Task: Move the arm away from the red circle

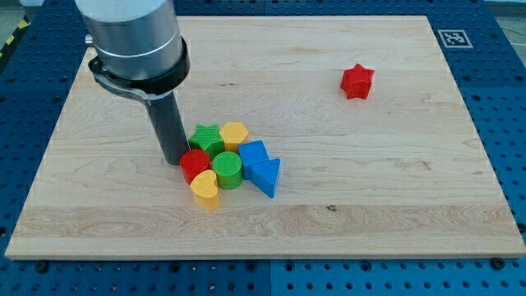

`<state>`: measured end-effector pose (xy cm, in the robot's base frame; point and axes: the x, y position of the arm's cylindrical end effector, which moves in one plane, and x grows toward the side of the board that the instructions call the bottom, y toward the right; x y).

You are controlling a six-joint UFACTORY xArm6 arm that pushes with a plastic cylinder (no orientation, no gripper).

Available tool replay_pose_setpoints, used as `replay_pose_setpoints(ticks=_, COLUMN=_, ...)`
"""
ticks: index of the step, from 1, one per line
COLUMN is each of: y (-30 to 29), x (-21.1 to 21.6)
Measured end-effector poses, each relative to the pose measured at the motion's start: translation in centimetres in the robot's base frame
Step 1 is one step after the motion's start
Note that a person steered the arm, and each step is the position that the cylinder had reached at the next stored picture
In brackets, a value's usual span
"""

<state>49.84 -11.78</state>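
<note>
The red circle (195, 164) lies at the left edge of a tight cluster of blocks near the board's middle-left. My tip (174, 159) stands just to its left, touching or nearly touching it. Around the red circle are a green star (205, 138) above, a yellow hexagon-like block (234, 134) at upper right, a green circle (228, 169) to the right, and a yellow heart (205, 189) below. A blue cube-like block (253, 154) and a blue triangle (265, 176) sit at the cluster's right.
A red star (357, 81) lies alone at the upper right of the wooden board (370, 189). A marker tag (454, 38) sits at the board's top right corner. Blue perforated table surrounds the board.
</note>
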Motion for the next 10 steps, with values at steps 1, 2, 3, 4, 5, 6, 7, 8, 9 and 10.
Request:
replay_pose_setpoints(ticks=1, y=0.0, x=0.0)
replay_pose_setpoints(ticks=2, y=-1.7, x=1.5)
replay_pose_setpoints(ticks=3, y=-4.4, x=3.2)
replay_pose_setpoints(ticks=4, y=-5.7, x=3.1)
replay_pose_setpoints(ticks=5, y=-5.9, x=-0.5)
replay_pose_setpoints(ticks=6, y=-5.9, x=-1.0)
replay_pose_setpoints(ticks=7, y=-7.7, x=-1.9)
replay_pose_setpoints(ticks=8, y=-10.6, x=-3.2)
replay_pose_setpoints(ticks=9, y=-11.7, x=-5.5)
replay_pose_setpoints(ticks=10, y=-11.7, x=-7.6)
